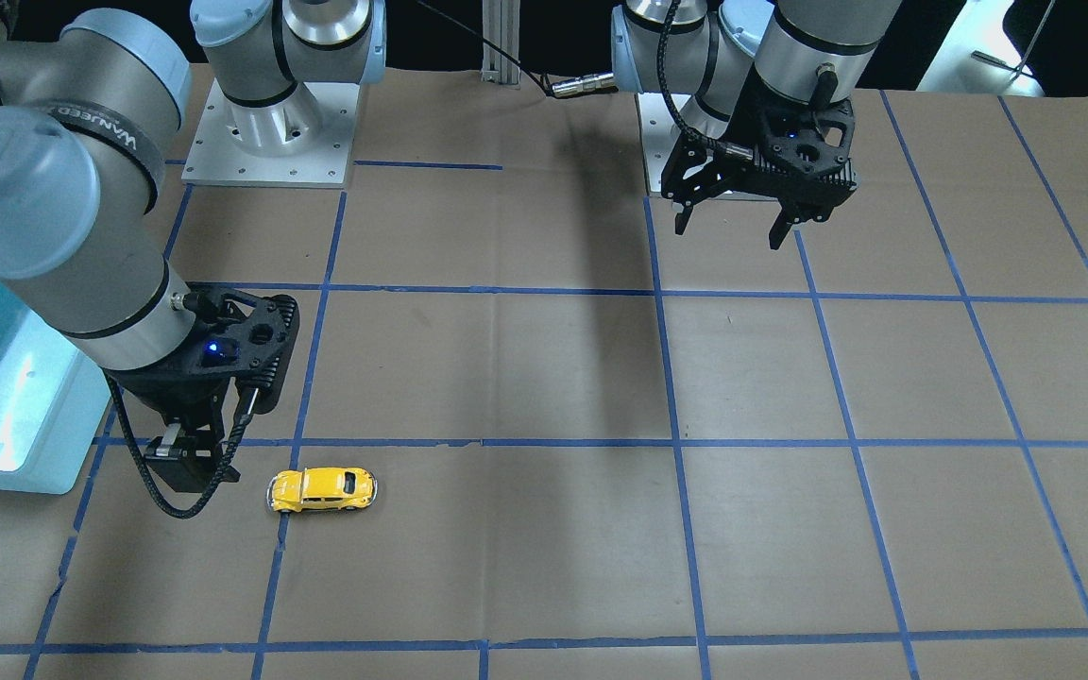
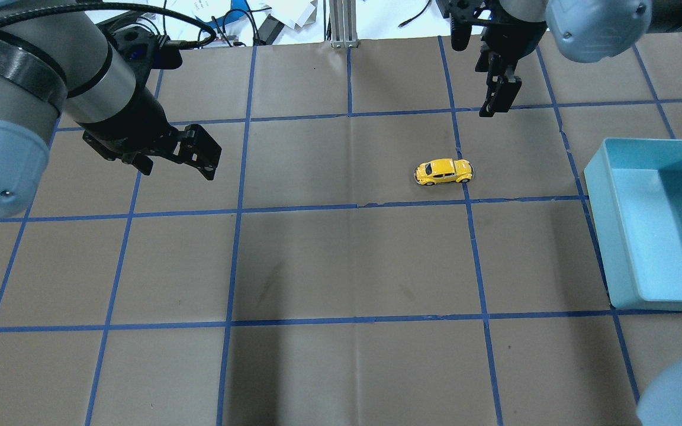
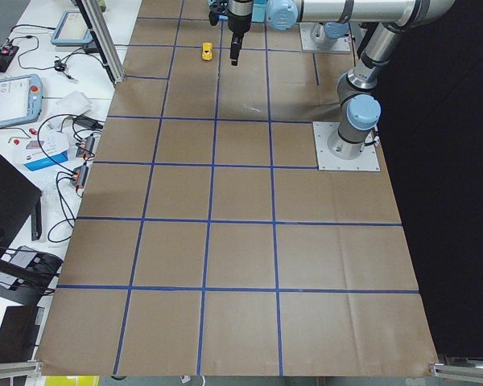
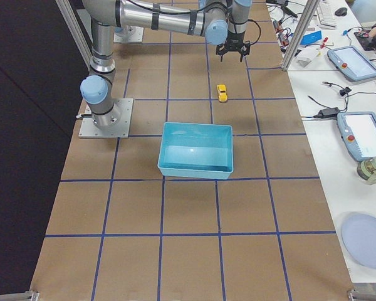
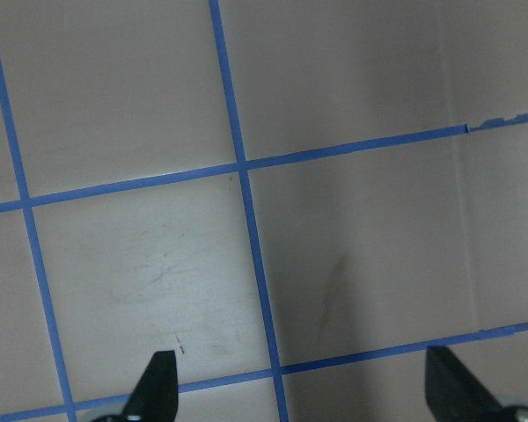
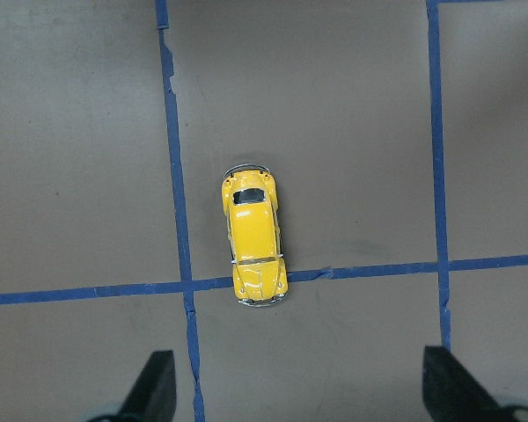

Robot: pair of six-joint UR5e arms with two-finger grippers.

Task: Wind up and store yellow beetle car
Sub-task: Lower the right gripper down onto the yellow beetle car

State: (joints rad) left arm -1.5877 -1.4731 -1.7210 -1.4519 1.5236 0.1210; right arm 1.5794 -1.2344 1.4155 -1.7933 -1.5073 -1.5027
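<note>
The yellow beetle car (image 2: pixel 444 171) stands on its wheels on the brown table, across a blue tape line (image 6: pixel 180 264). The right wrist view looks straight down on the car (image 6: pixel 255 247), which lies above and between the two fingertips. My right gripper (image 2: pixel 498 97) hangs open above the table, apart from the car (image 1: pixel 322 489) and holding nothing. Far off on the other side, my left gripper (image 2: pixel 175 160) is open and empty over bare table (image 5: pixel 361 220).
A light-blue bin (image 2: pixel 598 236) stands on the table's right side, near the right arm (image 1: pixel 43 208). Blue tape divides the brown surface into squares. Cables and tablets (image 3: pixel 12 96) lie on the white bench beyond the table's far edge.
</note>
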